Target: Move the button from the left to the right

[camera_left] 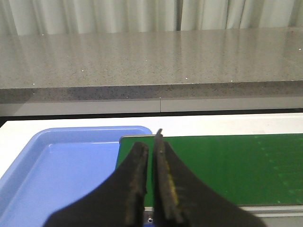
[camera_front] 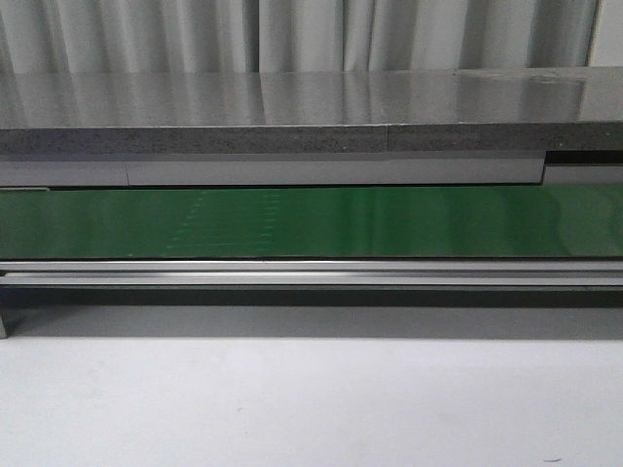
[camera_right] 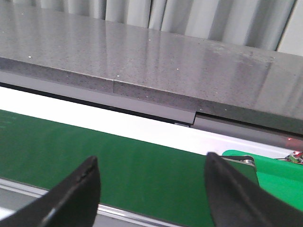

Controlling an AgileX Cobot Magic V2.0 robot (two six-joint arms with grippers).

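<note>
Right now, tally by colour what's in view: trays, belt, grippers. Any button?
Blue tray: 1
Green tray: 1
Green conveyor belt: 1
Black grippers: 2, the left gripper shut, the right gripper open
Yellow button: 0 visible
Total: 5

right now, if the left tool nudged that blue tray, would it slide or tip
The blue tray looks shallow and flat with a low rim, so it would probably slide, not tip. It seems thin plastic with nothing visible in it, so likely light. The green conveyor belt beside it might block a push that way.
</note>
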